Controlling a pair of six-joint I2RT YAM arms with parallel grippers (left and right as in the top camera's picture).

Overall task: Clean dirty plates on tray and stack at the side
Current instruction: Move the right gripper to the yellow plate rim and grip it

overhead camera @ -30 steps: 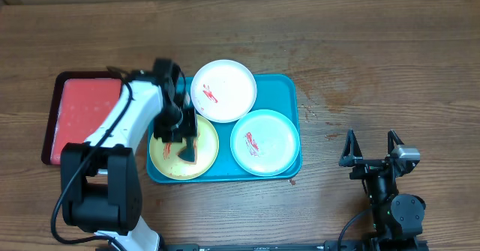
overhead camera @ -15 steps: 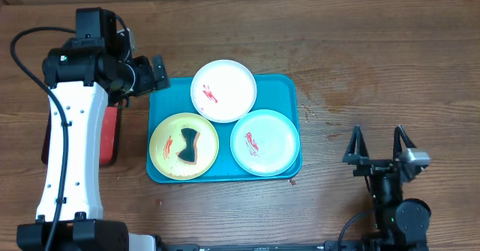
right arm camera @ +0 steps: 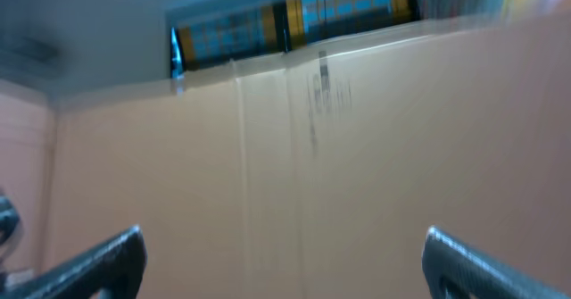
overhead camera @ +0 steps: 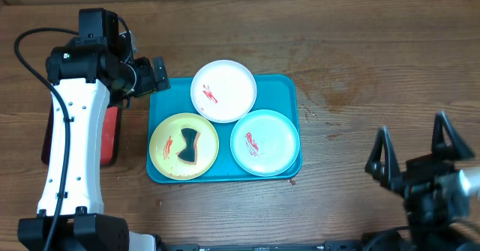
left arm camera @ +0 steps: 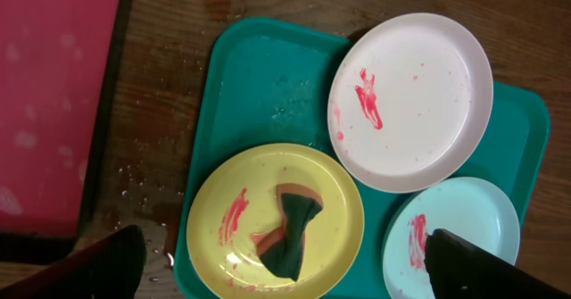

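Three plates lie on the teal tray (overhead camera: 285,86): a white plate (overhead camera: 223,91) at the back, a yellow-green plate (overhead camera: 169,135) front left and a mint plate (overhead camera: 264,142) front right, each with red smears. A dark bow-tie sponge (overhead camera: 187,146) rests loose on the yellow-green plate (left arm camera: 330,201). My left gripper (overhead camera: 154,75) hangs open, high above the tray's back-left corner. In its wrist view, the left gripper (left arm camera: 284,241) frames the sponge (left arm camera: 290,236) far below, and the white plate (left arm camera: 410,103) and mint plate (left arm camera: 464,228) show too. My right gripper (overhead camera: 412,124) stands open and empty at the right, off the tray.
A red dark-rimmed tray (overhead camera: 112,135) lies left of the teal tray, mostly hidden under my left arm; it shows plainly as the red tray (left arm camera: 53,103) in the left wrist view. Water drops dot the wood between the trays. The right wrist view is a blurred cardboard wall (right arm camera: 285,156).
My left gripper opened, left the sponge on the yellow-green plate and lifted away to the back left. My right gripper has risen toward the camera and shifted right.
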